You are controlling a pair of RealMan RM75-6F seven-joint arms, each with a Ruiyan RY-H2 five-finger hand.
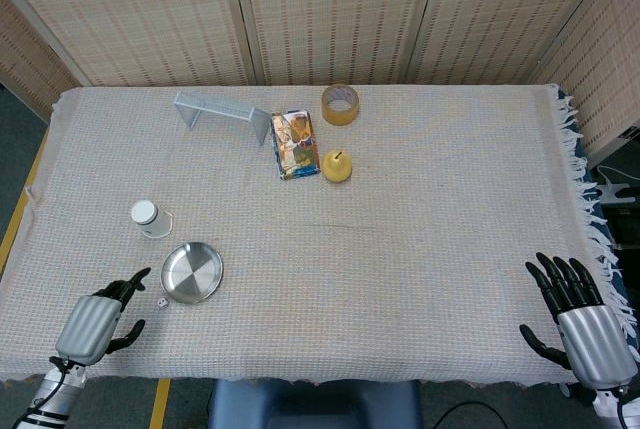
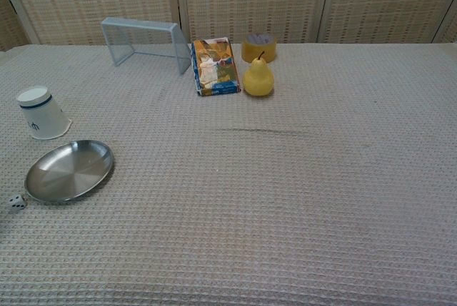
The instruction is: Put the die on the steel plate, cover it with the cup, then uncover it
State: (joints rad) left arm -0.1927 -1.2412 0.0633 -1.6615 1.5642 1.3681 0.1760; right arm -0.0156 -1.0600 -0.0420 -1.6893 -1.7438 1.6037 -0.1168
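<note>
Near the plate's [image 1: 192, 272] left edge lies the die [image 1: 162, 301]; upside-down cup [image 1: 147, 216] beyond. Left hand [image 1: 97, 313] and right hand [image 1: 578, 314]: fingers apart, empty.

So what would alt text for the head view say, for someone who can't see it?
Overhead view of a cloth-covered table: the left robot hand reaches toward a small die beside a steel plate, with an upside-down cup behind. The right robot hand rests open at the near corner; a pear, tape roll, booklet and wire rack sit at the back.
</note>
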